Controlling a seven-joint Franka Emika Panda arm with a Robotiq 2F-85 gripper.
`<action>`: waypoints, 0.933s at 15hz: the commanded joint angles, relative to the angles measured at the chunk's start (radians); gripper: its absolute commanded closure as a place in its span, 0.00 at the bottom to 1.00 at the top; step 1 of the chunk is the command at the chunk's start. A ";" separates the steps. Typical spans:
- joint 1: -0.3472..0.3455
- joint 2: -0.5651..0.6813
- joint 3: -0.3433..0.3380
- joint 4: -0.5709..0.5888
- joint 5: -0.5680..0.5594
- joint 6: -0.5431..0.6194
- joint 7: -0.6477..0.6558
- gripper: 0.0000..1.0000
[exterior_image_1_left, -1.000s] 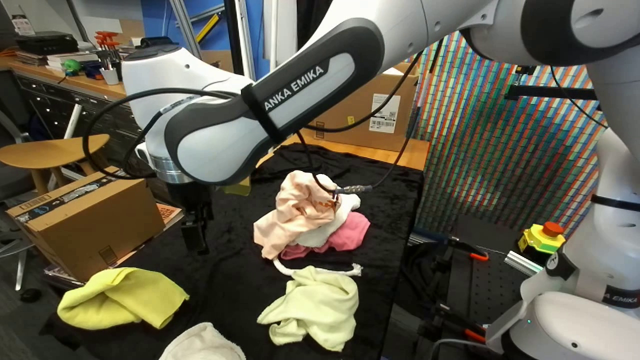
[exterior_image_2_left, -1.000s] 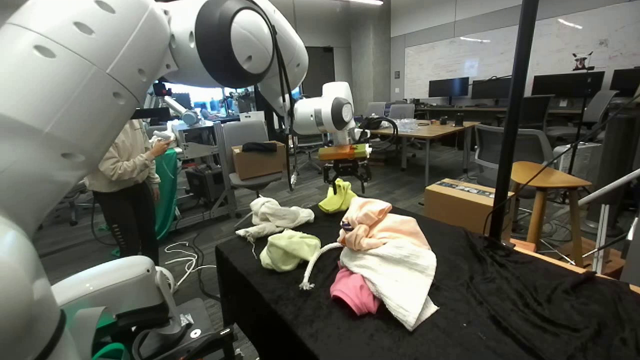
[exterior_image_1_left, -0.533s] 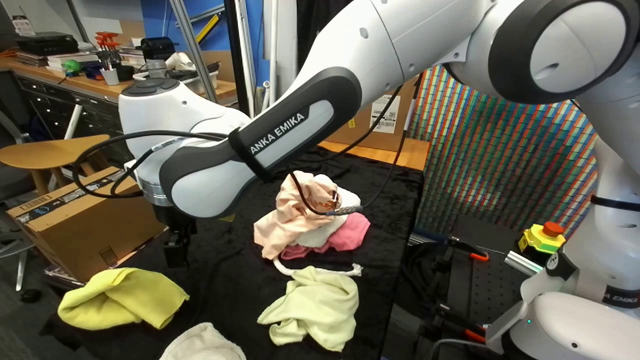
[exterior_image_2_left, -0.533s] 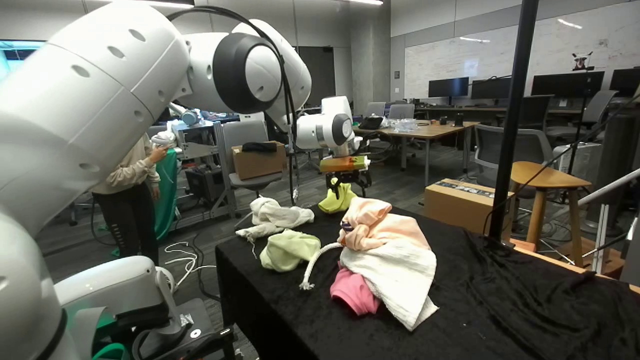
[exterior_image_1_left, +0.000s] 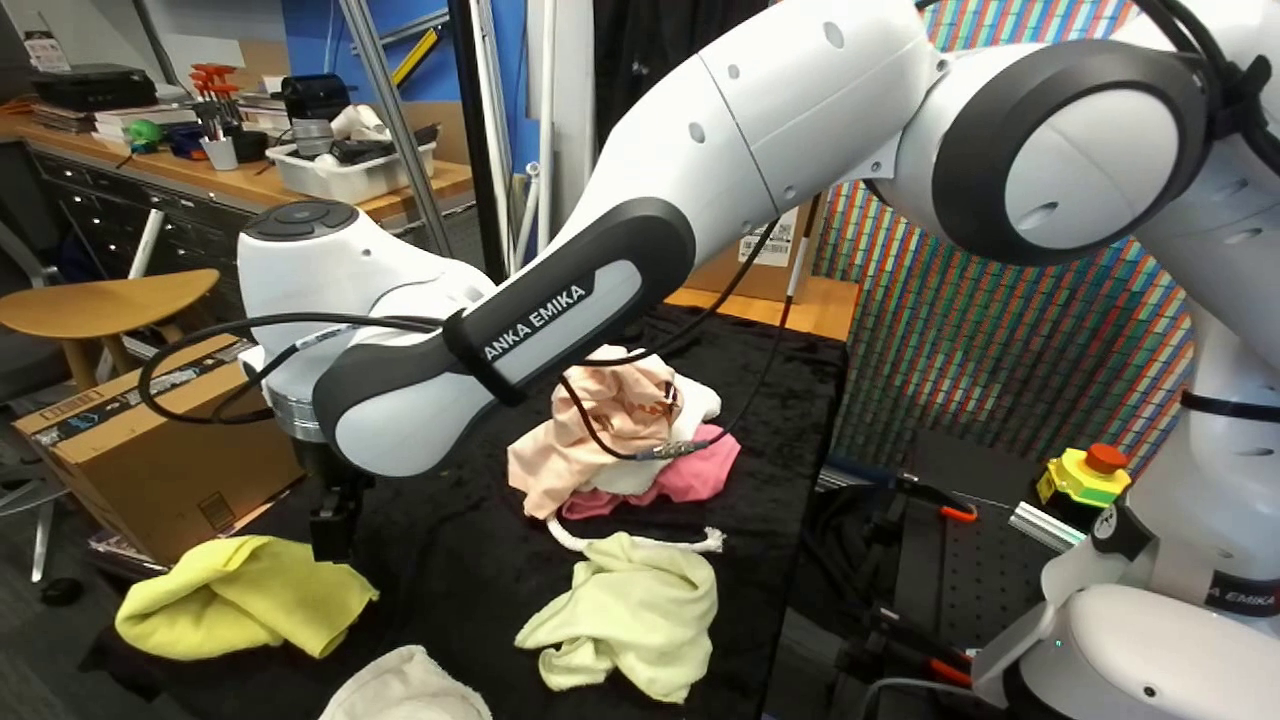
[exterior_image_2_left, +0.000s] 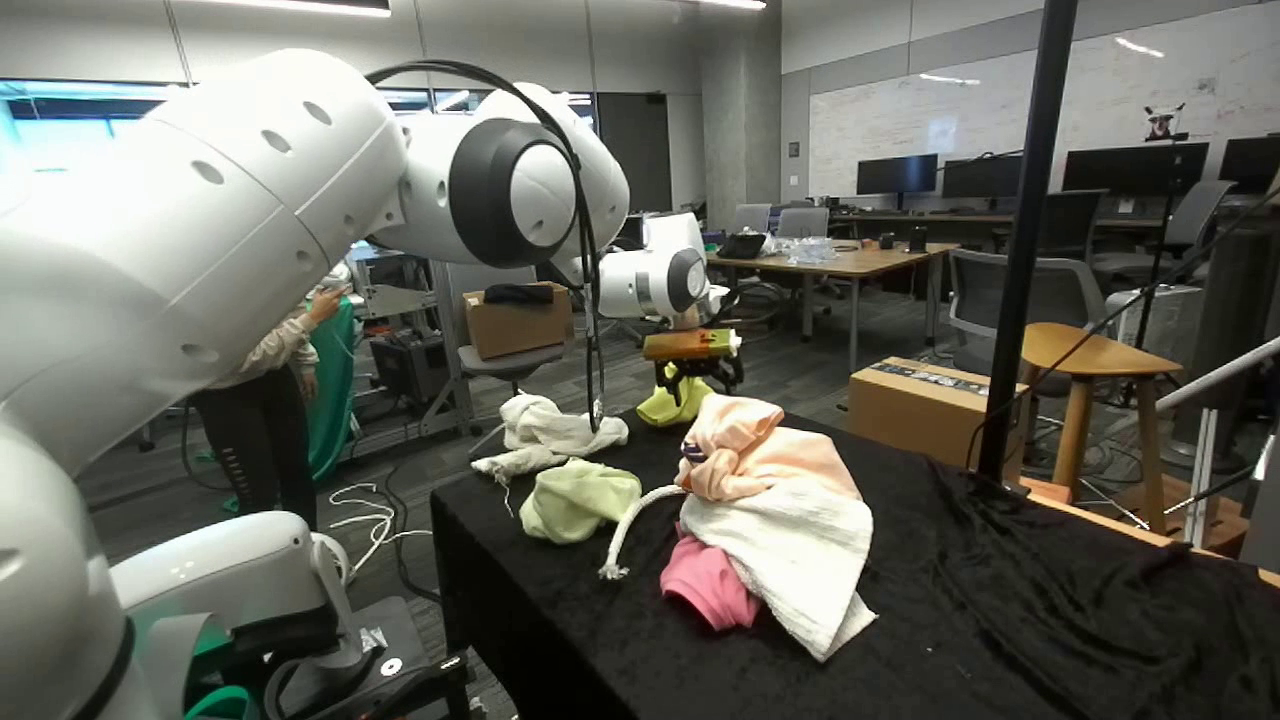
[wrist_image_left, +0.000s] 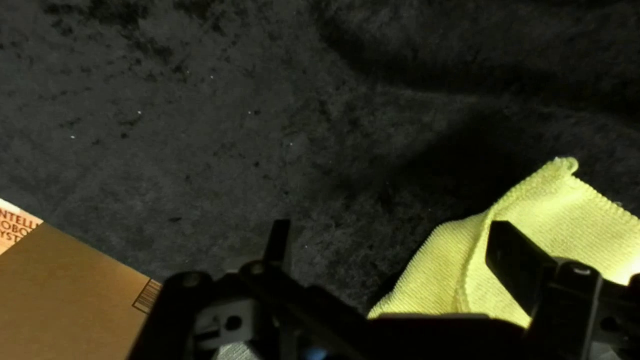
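Lower than before, our arm (exterior_image_1_left: 740, 130), reading "ANKA EMIKA", points its claw (wrist_image_left: 390, 234), spread wide, down near yellow cloth (exterior_image_1_left: 245, 600).

In the wrist view the yellow cloth (wrist_image_left: 595, 220) runs past the right edge, partly covered by the pincer (wrist_image_left: 389, 235); whether the two touch cannot be told. A cardboard box (wrist_image_left: 70, 300) is cut by the left and bottom edges. The bottom edge of an exterior view crops an off-white cloth (exterior_image_1_left: 405, 690). In an exterior view a white cloth (exterior_image_2_left: 790, 550) hides part of a pink cloth (exterior_image_2_left: 708, 585), the robot arm (exterior_image_2_left: 245, 190) blocks the head of a person (exterior_image_2_left: 258, 430), and writing on the whiteboard (exterior_image_2_left: 920, 130) is unreadable.
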 joint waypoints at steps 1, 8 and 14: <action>0.023 0.052 -0.005 0.097 -0.007 0.020 -0.004 0.00; 0.028 0.126 0.022 0.202 0.038 0.068 0.004 0.00; 0.035 0.199 0.026 0.298 0.075 0.096 0.031 0.00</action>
